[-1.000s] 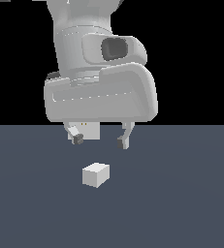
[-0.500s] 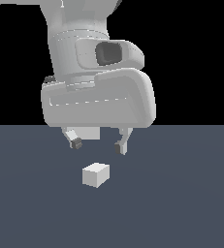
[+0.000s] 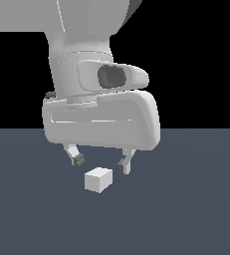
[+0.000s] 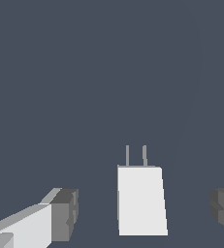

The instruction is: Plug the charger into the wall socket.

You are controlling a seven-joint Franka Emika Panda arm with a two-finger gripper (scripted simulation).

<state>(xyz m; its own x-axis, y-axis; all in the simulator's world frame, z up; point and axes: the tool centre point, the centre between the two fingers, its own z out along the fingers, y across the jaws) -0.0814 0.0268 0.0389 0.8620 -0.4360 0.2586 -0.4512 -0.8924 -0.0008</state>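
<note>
The charger [image 3: 98, 180] is a small off-white cube lying on the dark grey floor [image 3: 196, 209]. In the wrist view the charger [image 4: 141, 199] shows two thin prongs sticking out from one face. My gripper [image 3: 101, 165] hangs open just above the cube, one fingertip on each side of it and a little higher than its top. In the wrist view my gripper [image 4: 145, 215] straddles the cube with a clear gap on both sides, and the dark pads [image 4: 65, 214] touch nothing. The wall socket is out of view.
The arm's large white hand housing [image 3: 101, 124] fills the upper middle of the exterior view. Behind the floor there is only black background.
The gripper has come down toward the charger and its housing has moved lower in the exterior view. The fingers stay open and the cube has not moved.
</note>
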